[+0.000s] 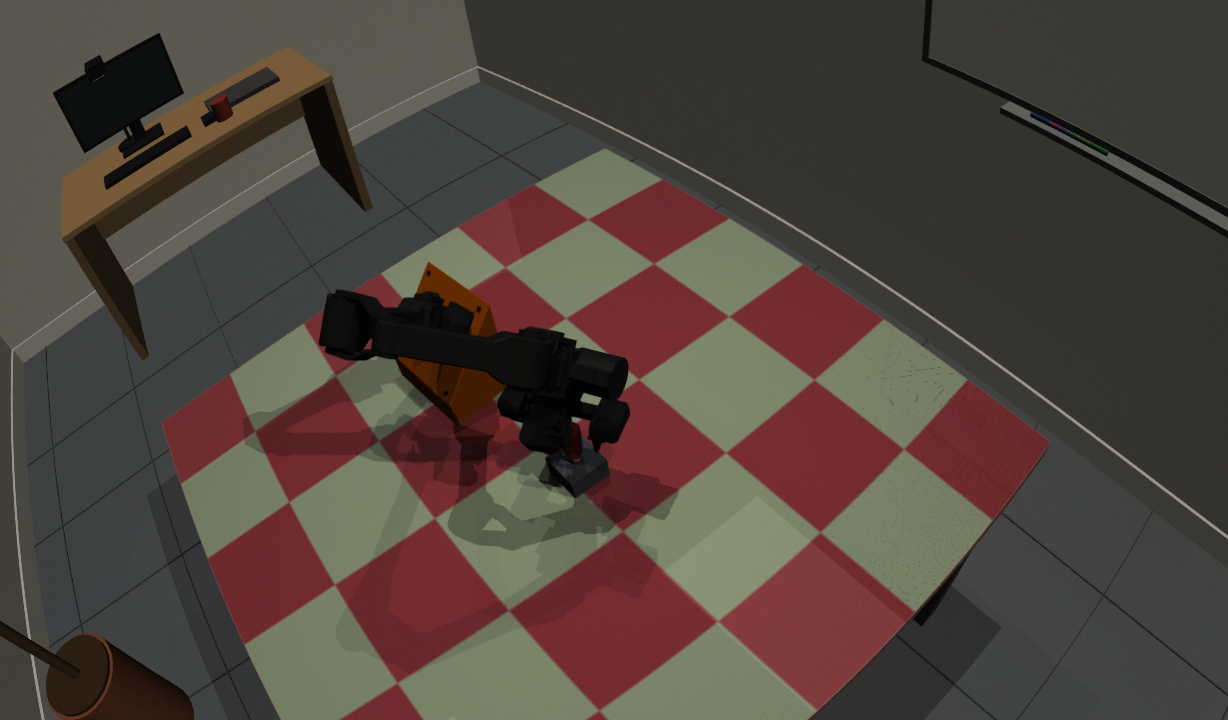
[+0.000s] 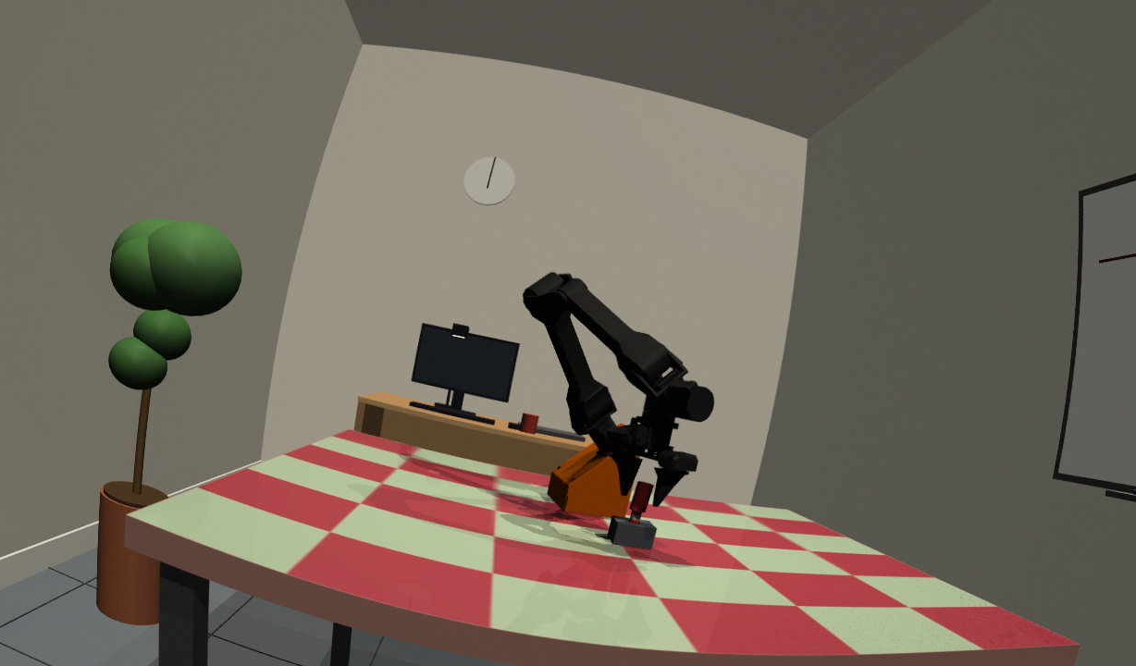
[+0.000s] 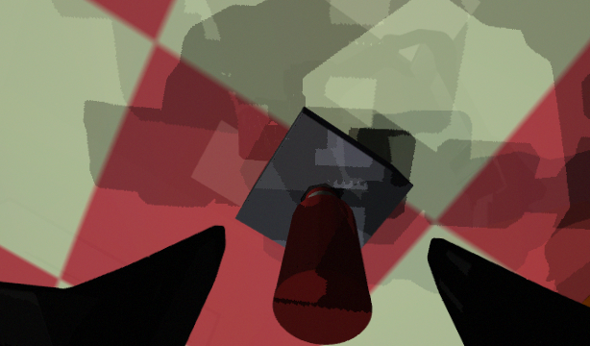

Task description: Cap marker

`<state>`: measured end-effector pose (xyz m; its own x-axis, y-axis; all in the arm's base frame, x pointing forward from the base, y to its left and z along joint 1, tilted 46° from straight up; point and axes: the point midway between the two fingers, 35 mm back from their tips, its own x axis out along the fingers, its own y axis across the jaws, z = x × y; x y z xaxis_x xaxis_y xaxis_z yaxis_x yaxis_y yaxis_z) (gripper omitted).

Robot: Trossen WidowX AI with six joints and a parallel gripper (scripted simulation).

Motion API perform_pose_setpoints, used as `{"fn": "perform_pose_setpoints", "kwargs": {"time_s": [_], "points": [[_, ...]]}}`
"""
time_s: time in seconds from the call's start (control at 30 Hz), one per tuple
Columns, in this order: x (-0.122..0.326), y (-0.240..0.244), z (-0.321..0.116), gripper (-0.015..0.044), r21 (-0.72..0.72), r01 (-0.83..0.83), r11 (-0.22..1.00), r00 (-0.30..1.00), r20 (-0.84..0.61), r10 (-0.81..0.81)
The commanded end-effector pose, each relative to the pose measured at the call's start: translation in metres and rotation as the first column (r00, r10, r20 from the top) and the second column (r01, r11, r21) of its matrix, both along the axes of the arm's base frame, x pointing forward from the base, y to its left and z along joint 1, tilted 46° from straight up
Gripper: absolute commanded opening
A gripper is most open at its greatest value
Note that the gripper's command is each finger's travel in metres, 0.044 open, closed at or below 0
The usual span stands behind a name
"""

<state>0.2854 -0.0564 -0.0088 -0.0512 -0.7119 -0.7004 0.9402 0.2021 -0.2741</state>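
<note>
The dark red cap [image 1: 574, 440] [image 2: 642, 495] [image 3: 324, 269] sits upright over the top of the marker. Only a short piece of the marker [image 2: 635, 517] [image 3: 321, 193] with a pale ring shows between the cap's lower end and the block. The grey holder block [image 1: 578, 476] [image 2: 631, 534] [image 3: 295, 168] stands on the checkered table [image 1: 582, 617] [image 2: 555, 596]. My gripper [image 1: 579, 445] [image 2: 640, 499] [image 3: 326, 242] is open, with one black finger on each side of the cap. In the wrist view a gap shows on both sides. Whether the cap is clicked fully down cannot be told.
The orange arm base [image 1: 461, 394] [image 2: 592, 488] stands on the table behind the holder block. A desk [image 1: 282, 76] with a monitor [image 1: 121, 94] [image 2: 464, 363] stands beyond the table. A potted plant [image 2: 192, 269] stands on the floor beside it.
</note>
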Motion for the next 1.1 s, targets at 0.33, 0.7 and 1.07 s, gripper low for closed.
{"fn": "perform_pose_setpoints", "kwargs": {"time_s": [0.33,0.7,1.07], "points": [[0.004,0.053,0.050,0.0387,0.008,-0.043,0.999,0.998,-0.040,0.044],[0.005,0.049,0.041,0.0099,0.285,-0.584,0.760,0.518,-0.590,0.619],[0.005,0.048,0.041,0.0000,0.292,-0.589,0.753,0.505,-0.595,0.625]]}}
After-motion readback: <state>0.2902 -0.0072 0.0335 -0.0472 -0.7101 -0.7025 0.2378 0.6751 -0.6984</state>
